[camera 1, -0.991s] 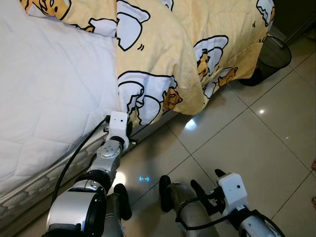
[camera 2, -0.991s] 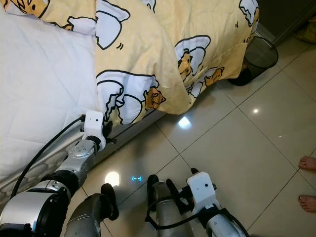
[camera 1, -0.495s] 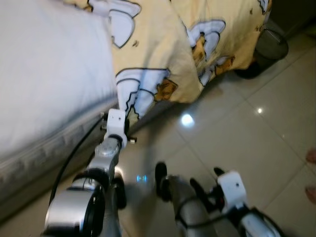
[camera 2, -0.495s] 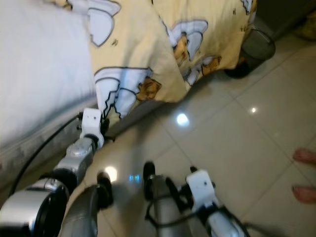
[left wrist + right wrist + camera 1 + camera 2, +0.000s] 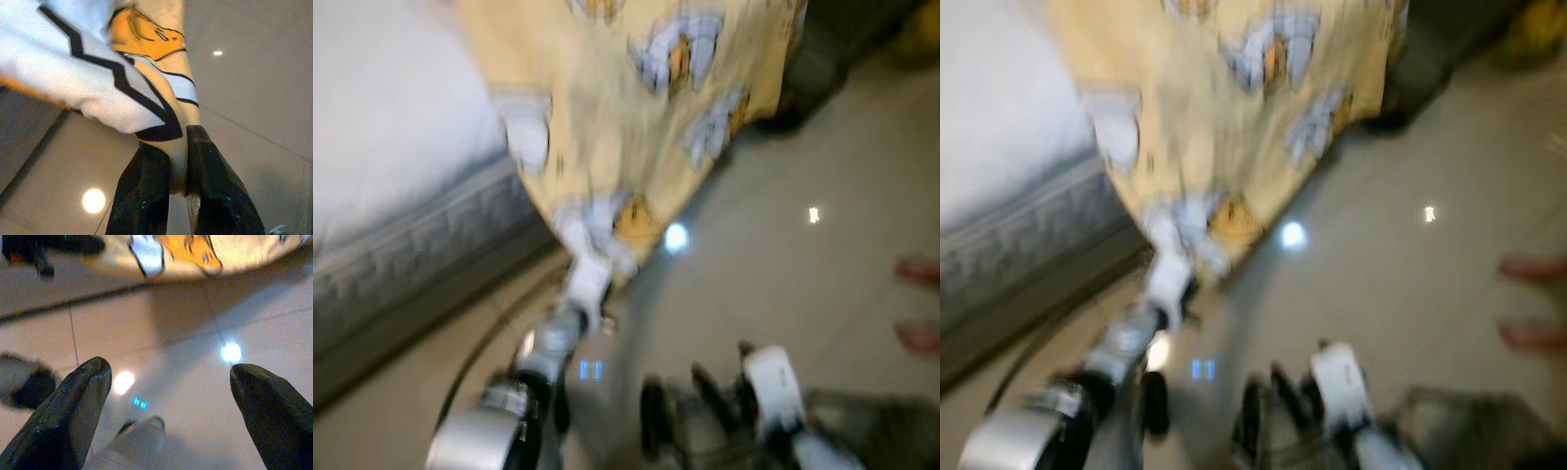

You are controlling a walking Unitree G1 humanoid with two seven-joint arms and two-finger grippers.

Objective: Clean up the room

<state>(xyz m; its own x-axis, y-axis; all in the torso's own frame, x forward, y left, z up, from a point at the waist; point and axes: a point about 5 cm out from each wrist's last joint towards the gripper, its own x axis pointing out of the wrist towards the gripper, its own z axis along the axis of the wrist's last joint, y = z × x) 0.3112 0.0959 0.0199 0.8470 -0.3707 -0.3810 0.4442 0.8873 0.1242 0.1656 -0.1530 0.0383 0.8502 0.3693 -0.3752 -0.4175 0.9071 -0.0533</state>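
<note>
The left gripper (image 5: 178, 161) is pinching the hanging corner of the yellow blanket (image 5: 626, 108) between pressed-together fingers, just off the bed's (image 5: 401, 176) side, above the tiled floor (image 5: 783, 255); the blanket is running up and away from it onto the bed, so any pull must follow that line; the right gripper (image 5: 171, 401) is hanging spread and empty, farther from the bed, over bare floor.

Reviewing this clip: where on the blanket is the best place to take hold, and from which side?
The hanging corner of the blanket, approached from the floor side. It droops free off the bed into a narrow fold that two fingers can pinch, and the left hand is shut on that fold. The right hand is open.
</note>
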